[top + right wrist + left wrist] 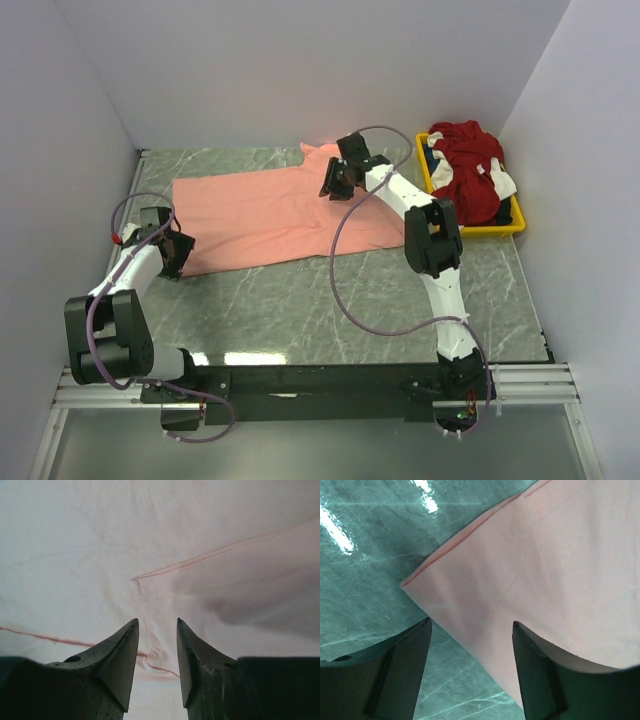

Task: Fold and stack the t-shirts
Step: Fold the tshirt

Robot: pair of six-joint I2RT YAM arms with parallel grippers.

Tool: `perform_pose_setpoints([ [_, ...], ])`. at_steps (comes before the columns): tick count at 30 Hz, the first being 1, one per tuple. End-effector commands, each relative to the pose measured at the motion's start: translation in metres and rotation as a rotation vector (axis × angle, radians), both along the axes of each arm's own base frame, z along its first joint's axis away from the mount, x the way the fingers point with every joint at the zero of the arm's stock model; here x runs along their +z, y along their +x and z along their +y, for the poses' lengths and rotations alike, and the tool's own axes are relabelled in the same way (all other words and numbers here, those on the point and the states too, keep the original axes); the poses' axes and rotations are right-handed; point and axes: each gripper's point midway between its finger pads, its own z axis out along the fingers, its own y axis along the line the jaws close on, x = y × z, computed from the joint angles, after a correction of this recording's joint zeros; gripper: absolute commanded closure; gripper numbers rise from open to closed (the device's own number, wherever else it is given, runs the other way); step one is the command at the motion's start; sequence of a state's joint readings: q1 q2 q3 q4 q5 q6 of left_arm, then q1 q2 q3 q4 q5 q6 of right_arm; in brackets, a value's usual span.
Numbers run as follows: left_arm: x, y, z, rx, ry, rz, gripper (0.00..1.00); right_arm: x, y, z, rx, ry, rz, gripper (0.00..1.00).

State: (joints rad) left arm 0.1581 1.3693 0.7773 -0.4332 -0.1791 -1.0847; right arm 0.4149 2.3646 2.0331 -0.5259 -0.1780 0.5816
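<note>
We see the salmon-pink t-shirt (pixel 265 212) spread flat across the middle of the grey marbled bench (pixel 300 310), laid out as a long band running from the left side towards the back right. The two arms work at its opposite ends.

The left pincer (pixel 176 254) hangs over the near left corner of the shirt with its jaws well apart. From the left wrist, that corner shows as a doubled edge, one layer lying on another. One dark finger (pixel 545 680) stands over the cloth and the other (pixel 395 670) over bare bench just beside the hem. Nothing is gripped between them, and we cannot tell whether either finger touches the fabric.

The right pincer (pixel 336 180) is lowered over the far right part of the same shirt, close to a sleeve. From the right wrist, its pointed fingers (pixel 117 660) stand a narrow gap apart. Pink cloth fills the view beneath them, with a stitched hem running across and a small pucker of fabric lying in line with the gap. The tips are not closed on it.

At the back right corner of the bench sits the yellow tray (pixel 470 232), just beyond the right end of the pink shirt. The dark red t-shirt (pixel 462 172) is heaped inside it with its white parts (pixel 500 182) showing, and some dark blue-black cloth (pixel 430 160) is tucked at the tray's left side beneath it.
</note>
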Motion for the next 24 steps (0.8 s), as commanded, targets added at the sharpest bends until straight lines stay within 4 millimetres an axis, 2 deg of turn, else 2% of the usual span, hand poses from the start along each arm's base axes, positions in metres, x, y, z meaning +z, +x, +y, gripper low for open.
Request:
perform_pose_setpoints([
  [1, 0.013, 0.005, 0.000, -0.012, 0.008, -0.038, 0.29, 0.044, 0.006, 0.007, 0.035, 0.022, -0.097, 0.56],
  [3, 0.012, 0.003, 0.001, -0.006, 0.011, -0.030, 0.29, 0.049, -0.003, -0.003, 0.016, 0.001, -0.102, 0.56],
  [4, 0.013, 0.002, 0.001, -0.003, 0.009, -0.030, 0.29, 0.032, -0.015, -0.015, -0.004, -0.032, -0.063, 0.56],
  [5, 0.013, 0.001, 0.001, 0.003, 0.009, -0.027, 0.30, 0.054, -0.016, -0.024, -0.030, -0.011, -0.104, 0.56],
  [6, 0.012, -0.003, 0.002, 0.013, 0.012, -0.012, 0.31, 0.057, -0.022, -0.032, -0.049, -0.007, -0.104, 0.57],
  [7, 0.012, -0.005, 0.003, 0.022, 0.017, -0.006, 0.32, 0.058, -0.041, -0.045, -0.063, -0.001, -0.089, 0.57],
  [9, 0.014, -0.011, 0.007, 0.048, 0.031, 0.000, 0.33, 0.066, -0.049, -0.063, -0.114, 0.032, -0.110, 0.57],
  [10, 0.012, -0.016, 0.007, 0.054, 0.031, 0.013, 0.34, 0.045, -0.068, -0.076, -0.131, 0.019, -0.058, 0.57],
  [11, 0.011, -0.020, 0.008, 0.072, 0.032, 0.020, 0.34, 0.065, -0.075, -0.079, -0.137, 0.056, -0.103, 0.57],
  [12, 0.016, -0.021, 0.011, 0.085, 0.048, 0.008, 0.34, 0.065, -0.081, -0.088, -0.153, 0.060, -0.107, 0.57],
  [13, 0.013, -0.027, 0.011, 0.095, 0.048, 0.020, 0.34, 0.048, -0.099, -0.097, -0.163, 0.044, -0.068, 0.57],
  [14, 0.016, -0.028, 0.012, 0.106, 0.052, 0.014, 0.34, 0.062, -0.104, -0.100, -0.171, 0.064, -0.107, 0.57],
  [15, 0.016, -0.030, 0.013, 0.110, 0.056, 0.012, 0.34, 0.062, -0.110, -0.106, -0.180, 0.067, -0.111, 0.57],
  [16, 0.016, -0.033, 0.016, 0.122, 0.073, 0.022, 0.34, 0.048, -0.124, -0.111, -0.185, 0.057, -0.082, 0.57],
  [17, 0.014, -0.037, 0.017, 0.135, 0.074, 0.029, 0.34, 0.054, -0.129, -0.114, -0.190, 0.069, -0.102, 0.57],
  [19, 0.011, -0.043, 0.017, 0.147, 0.076, 0.034, 0.34, 0.042, -0.142, -0.124, -0.206, 0.059, -0.084, 0.57],
  [20, 0.010, -0.043, 0.017, 0.153, 0.071, 0.028, 0.35, 0.045, -0.144, -0.126, -0.212, 0.065, -0.102, 0.57],
  [22, 0.002, -0.046, 0.017, 0.167, 0.064, 0.036, 0.35, 0.033, -0.154, -0.136, -0.227, 0.064, -0.084, 0.57],
  [24, -0.002, -0.043, 0.016, 0.166, 0.054, 0.027, 0.35, 0.029, -0.155, -0.141, -0.234, 0.078, -0.088, 0.57],
])
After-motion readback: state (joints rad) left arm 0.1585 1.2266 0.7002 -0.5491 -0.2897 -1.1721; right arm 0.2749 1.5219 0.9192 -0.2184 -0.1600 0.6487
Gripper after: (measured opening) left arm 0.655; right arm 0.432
